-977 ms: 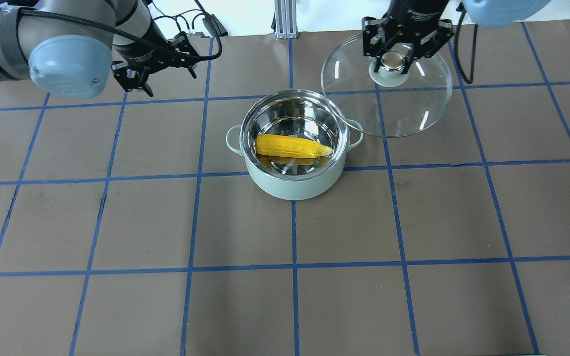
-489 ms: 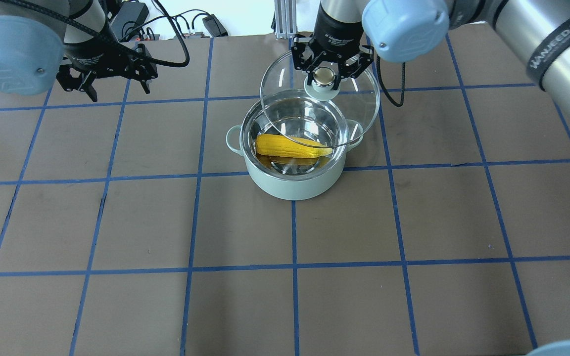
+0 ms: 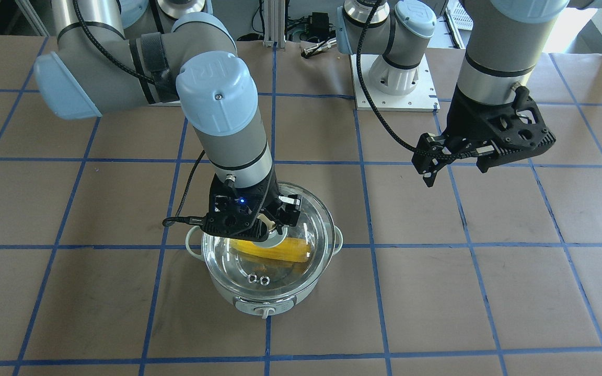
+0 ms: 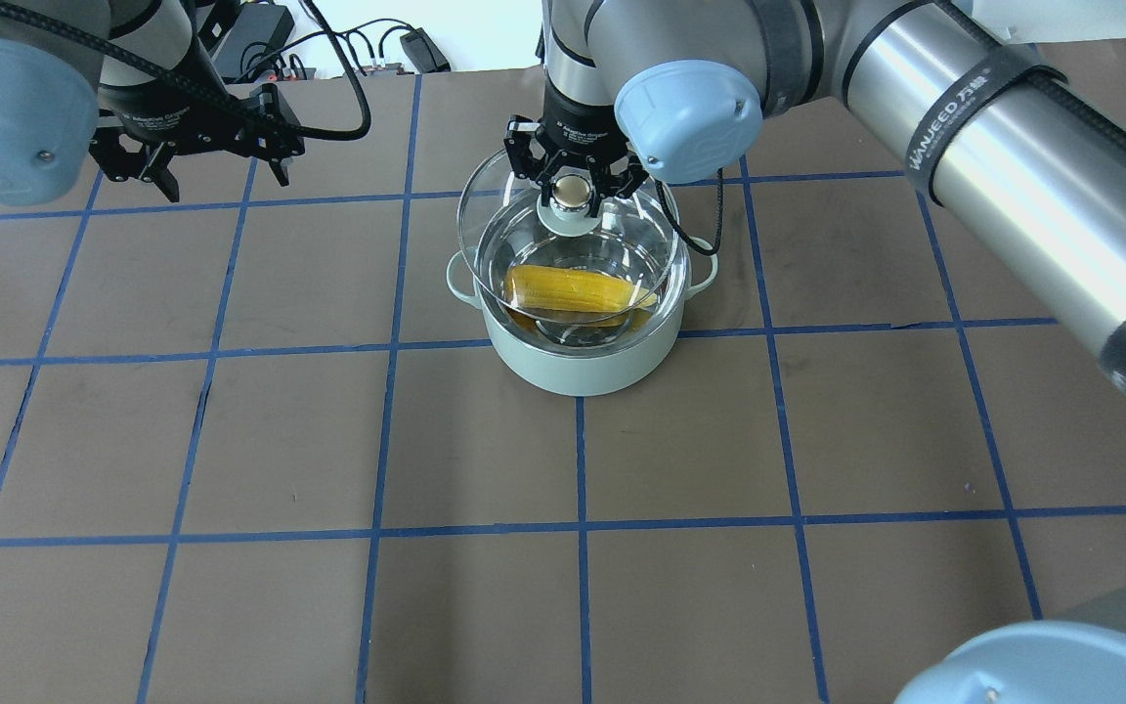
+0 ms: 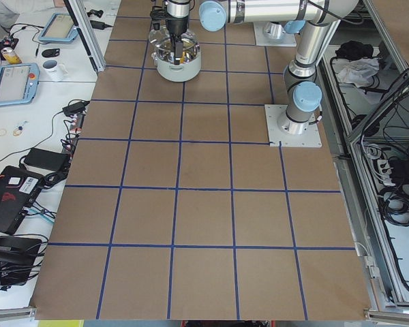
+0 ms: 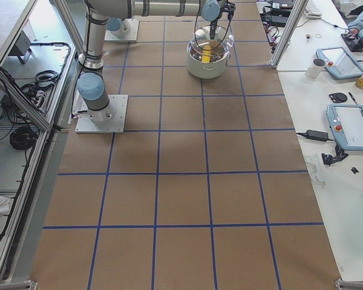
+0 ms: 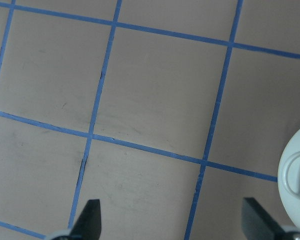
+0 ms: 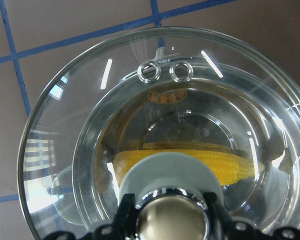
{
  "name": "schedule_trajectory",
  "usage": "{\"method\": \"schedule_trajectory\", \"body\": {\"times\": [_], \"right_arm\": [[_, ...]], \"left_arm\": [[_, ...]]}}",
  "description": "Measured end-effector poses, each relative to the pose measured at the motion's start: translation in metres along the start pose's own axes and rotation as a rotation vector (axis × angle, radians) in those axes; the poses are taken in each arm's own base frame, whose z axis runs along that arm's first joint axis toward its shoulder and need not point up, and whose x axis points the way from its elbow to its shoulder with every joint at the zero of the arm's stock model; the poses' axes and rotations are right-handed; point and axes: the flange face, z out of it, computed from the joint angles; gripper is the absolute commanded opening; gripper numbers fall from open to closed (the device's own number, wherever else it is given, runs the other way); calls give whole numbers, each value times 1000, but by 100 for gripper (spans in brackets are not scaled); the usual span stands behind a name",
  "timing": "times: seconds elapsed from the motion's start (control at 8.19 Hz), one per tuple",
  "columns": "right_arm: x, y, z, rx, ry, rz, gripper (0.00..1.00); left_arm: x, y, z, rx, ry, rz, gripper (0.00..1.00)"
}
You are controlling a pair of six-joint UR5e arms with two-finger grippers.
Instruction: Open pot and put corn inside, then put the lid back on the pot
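The pale mint-green pot (image 4: 583, 367) stands mid-table, its dial panel (image 3: 264, 309) facing away from me. The yellow corn (image 4: 573, 291) lies across its steel bottom and also shows in the right wrist view (image 8: 230, 165). My right gripper (image 4: 571, 191) is shut on the knob (image 8: 172, 217) of the clear glass lid (image 4: 485, 210). It holds the lid level, just above the pot and roughly over its rim (image 3: 327, 235). My left gripper (image 4: 228, 176) is open and empty, off to the pot's left above bare table. In the left wrist view it (image 7: 172, 220) is open, with a pot handle (image 7: 297, 180) at the right edge.
Cables and power bricks (image 4: 407, 49) and an aluminium post (image 4: 563, 39) lie along the table's far edge. My right arm's long link (image 4: 964, 127) spans the upper right of the overhead view. The arm's base plate (image 3: 395, 94) sits behind the pot.
My right gripper has carried the lid leftward from beside the pot to over it and lowered it. My left gripper has drawn back to the left.
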Motion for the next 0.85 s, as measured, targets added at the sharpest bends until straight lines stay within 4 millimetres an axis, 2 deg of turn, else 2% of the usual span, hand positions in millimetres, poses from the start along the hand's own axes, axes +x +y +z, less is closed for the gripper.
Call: {"method": "schedule_trajectory", "body": {"times": [0.24, 0.49, 0.85], "right_arm": [[-2, 1, 14, -7, 17, -10, 22], [1, 1, 20, -7, 50, -33, 22], [7, 9, 34, -31, 64, -38, 22]], "left_arm": [[15, 4, 5, -9, 11, 25, 100], [30, 9, 7, -27, 83, 43, 100], [41, 19, 3, -57, 195, 93, 100]]}}
